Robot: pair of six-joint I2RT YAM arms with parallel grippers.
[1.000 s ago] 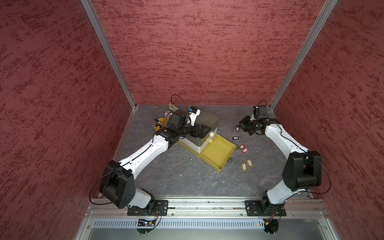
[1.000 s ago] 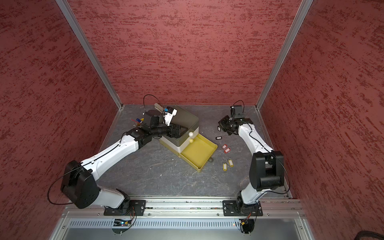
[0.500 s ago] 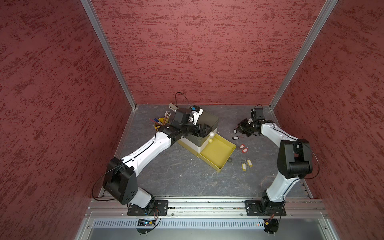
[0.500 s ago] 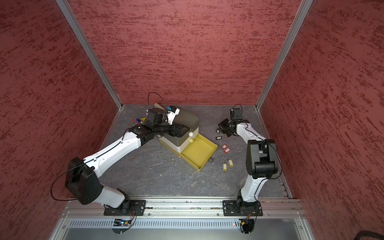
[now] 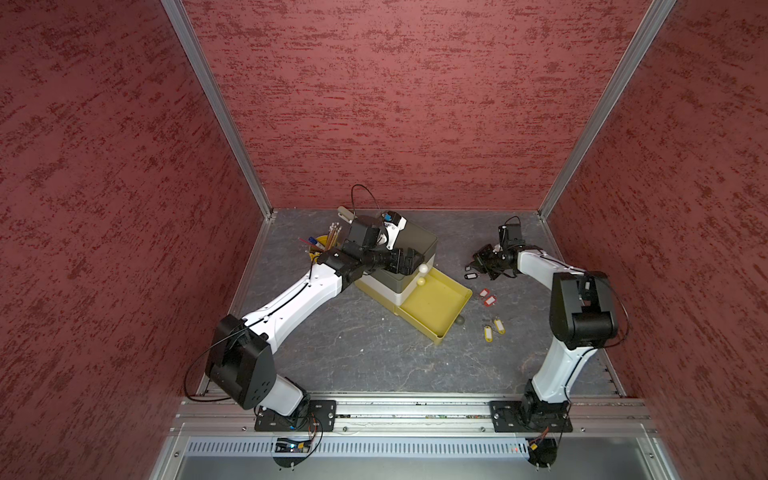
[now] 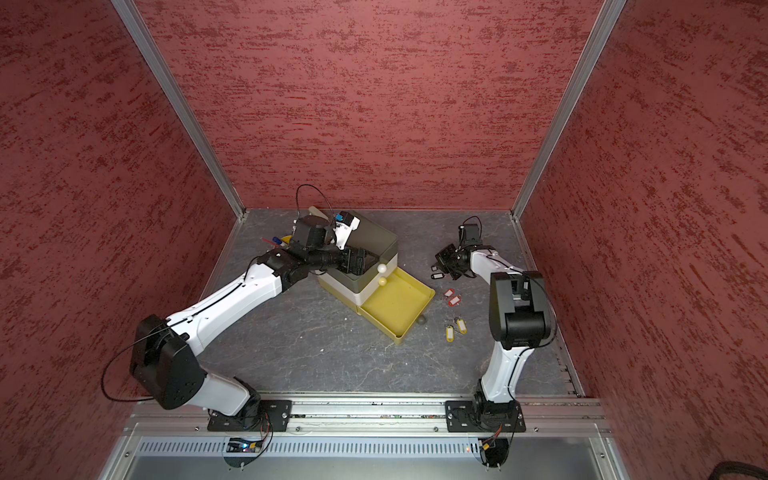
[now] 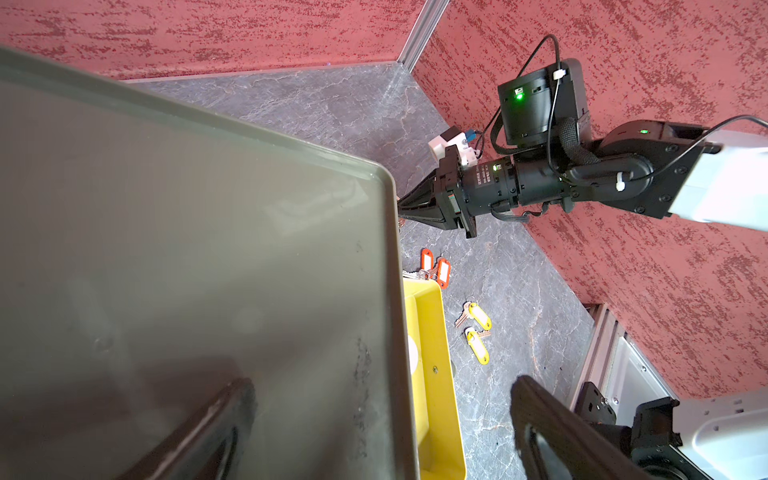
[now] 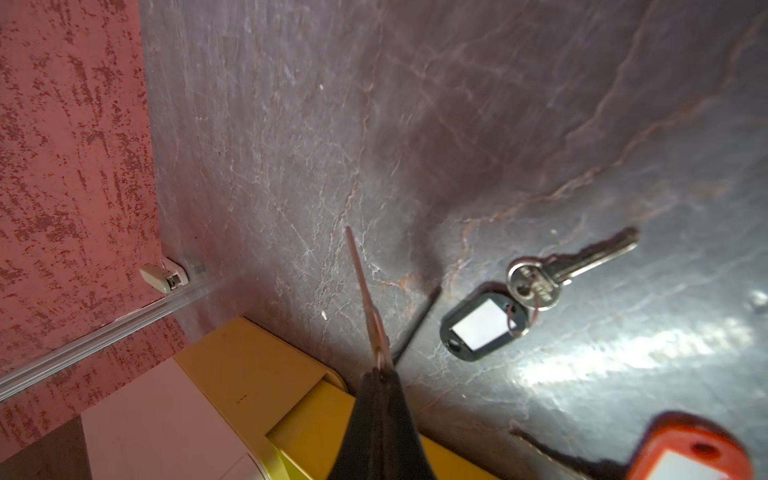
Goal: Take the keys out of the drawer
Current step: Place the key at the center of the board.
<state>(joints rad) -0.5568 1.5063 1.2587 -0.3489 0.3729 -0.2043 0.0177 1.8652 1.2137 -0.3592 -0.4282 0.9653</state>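
We see the left tool spread wide apart. It holds nothing, and its two fingers reach over the olive top of the drawer unit. Ahead of that tool and lower down, the yellow drawer stands pulled out from the bottom of the unit. Behind the tool, beside its wrist, is a yellow cup of pencils.

The right tool is low over the grey surface, well apart from the left one, with its tips pressed together. A thin strip juts out from between those tips. It may be a key seen edge-on, but the wrist view is too close for us to be sure.

All the keys we can make out lie on the surface, outside the drawer. A black-tagged key lies just beside the right tool's tips without touching them, its white label facing up and its metal blade angled away from the tool. In a top view a second black tag shows close to the same tips.

Two red-tagged keys lie side by side farther back from the tips, toward the arm's base. They sit between the tool and the drawer's outer corner. Two yellow-tagged keys lie beyond the red pair, the farthest of the keys from the tool, near the drawer's front wall.
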